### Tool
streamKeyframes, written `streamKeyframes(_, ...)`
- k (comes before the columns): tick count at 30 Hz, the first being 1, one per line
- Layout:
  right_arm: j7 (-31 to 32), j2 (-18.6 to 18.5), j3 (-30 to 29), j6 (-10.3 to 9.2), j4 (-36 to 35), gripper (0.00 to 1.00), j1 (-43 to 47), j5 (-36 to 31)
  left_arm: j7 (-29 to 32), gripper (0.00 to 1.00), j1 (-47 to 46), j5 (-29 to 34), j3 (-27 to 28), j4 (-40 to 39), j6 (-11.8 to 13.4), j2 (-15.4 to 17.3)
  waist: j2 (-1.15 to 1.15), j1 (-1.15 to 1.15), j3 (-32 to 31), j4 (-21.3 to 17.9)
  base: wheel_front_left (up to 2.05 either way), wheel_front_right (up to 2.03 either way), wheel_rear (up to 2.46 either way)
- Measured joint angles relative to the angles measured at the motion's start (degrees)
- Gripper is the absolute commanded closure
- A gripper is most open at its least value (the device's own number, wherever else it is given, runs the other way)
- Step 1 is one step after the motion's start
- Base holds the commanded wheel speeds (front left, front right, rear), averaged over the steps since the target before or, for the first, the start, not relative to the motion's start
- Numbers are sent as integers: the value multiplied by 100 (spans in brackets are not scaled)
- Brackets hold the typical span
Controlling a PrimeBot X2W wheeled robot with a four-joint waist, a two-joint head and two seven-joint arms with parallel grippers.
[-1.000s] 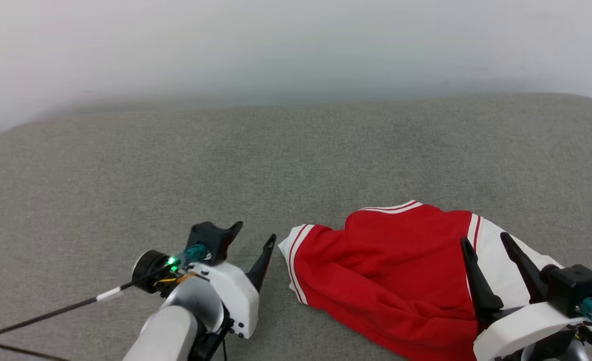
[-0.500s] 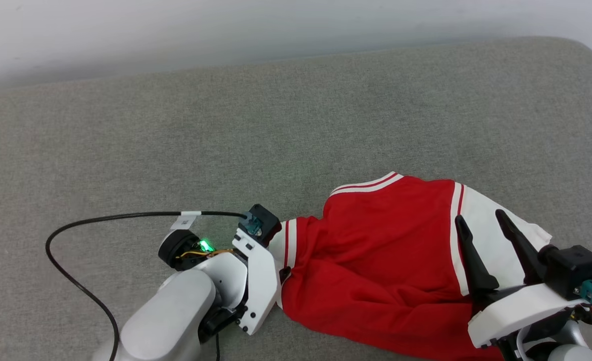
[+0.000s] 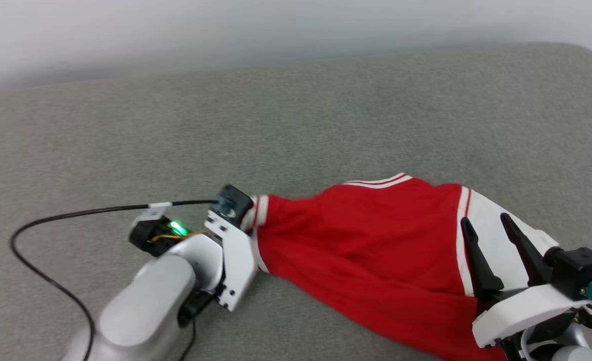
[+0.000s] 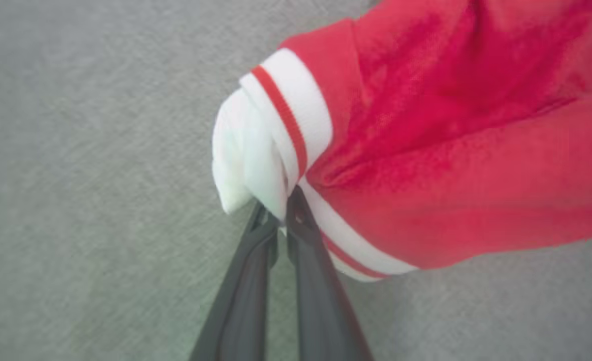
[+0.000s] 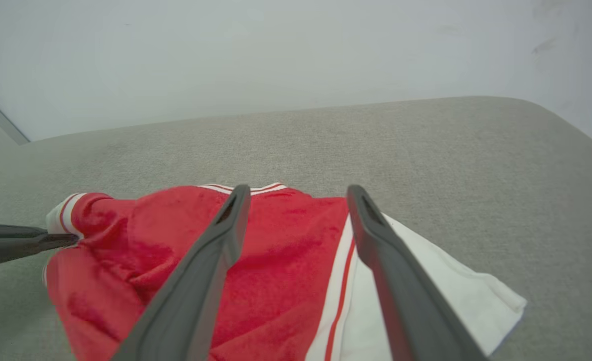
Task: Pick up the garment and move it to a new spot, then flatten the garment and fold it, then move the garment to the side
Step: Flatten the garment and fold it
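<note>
The garment (image 3: 366, 235) is a red shirt with white sleeves and red-white striped trim, lying crumpled on the grey cushion; its print is hidden. My left gripper (image 3: 252, 220) is shut on the white striped edge at the shirt's left end. In the left wrist view its fingertips (image 4: 290, 213) pinch bunched white fabric of the garment (image 4: 451, 150). My right gripper (image 3: 481, 220) is open and hovers above the white sleeve at the shirt's right end. In the right wrist view the right gripper (image 5: 299, 191) spreads its fingers over the garment (image 5: 286, 255), while the left gripper (image 5: 72, 239) holds the far left edge.
The grey upholstered surface (image 3: 296, 130) stretches wide, with a rounded corner at the far right (image 5: 552, 120) and a pale wall (image 3: 276, 30) behind. A black cable (image 3: 75, 214) loops from my left wrist over the cushion.
My left gripper went from open beside the shirt to shut on its left edge, then drew it leftward, stretching the fabric. The head camera shifted. The right gripper stays open.
</note>
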Motion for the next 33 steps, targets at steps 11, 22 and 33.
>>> streamKeyframes(11,177,2,-27,0,-66,0,138,2,-22,100,1374,-608,709,-1037,947,781,0,-1,-376,615,0,0,0)
streamKeyframes(22,334,2,-131,0,-277,0,291,-59,-1248,0,2427,-1032,1259,-1127,1496,481,0,-1,-634,799,0,0,0)
streamKeyframes(33,503,3,-191,0,-449,0,609,-55,-2435,0,2743,-823,1610,-1608,1858,446,0,-2,-1137,853,0,0,0)
